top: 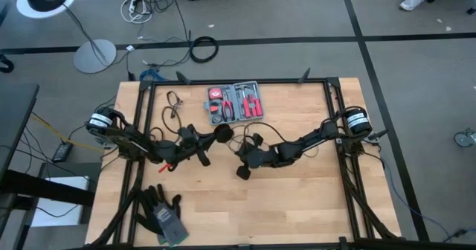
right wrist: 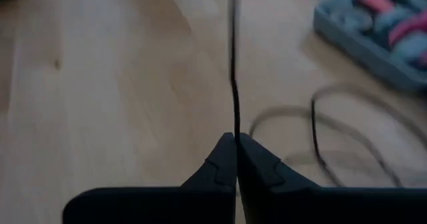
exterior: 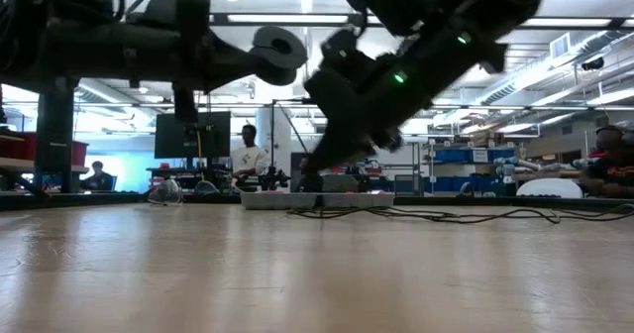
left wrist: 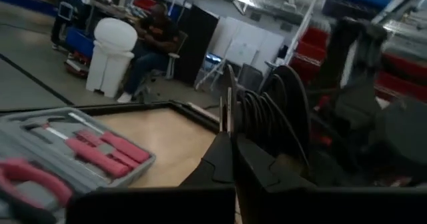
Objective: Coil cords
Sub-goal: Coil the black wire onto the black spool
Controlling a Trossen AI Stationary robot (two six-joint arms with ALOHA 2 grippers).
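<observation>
Left gripper (left wrist: pixel 230 159) pinched shut on cord's puck disc (left wrist: pixel 283 111) with turns wound round it, mid-table.
Right gripper (right wrist: pixel 235 151) clamped on thin black wire (right wrist: pixel 233 64), taut.
Slack loops lie near tool kit (top: pixel 235 103).
Risks, judged: overtension pulls wire from pinch; turns slip off disc; slack snags tool kit.

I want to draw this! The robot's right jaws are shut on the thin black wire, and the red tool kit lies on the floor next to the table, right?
Almost. The right gripper does have its jaws shut on the wire. But the tool kit isn't on the floor: the high view shows it lying open on the table, near the far edge.
</observation>
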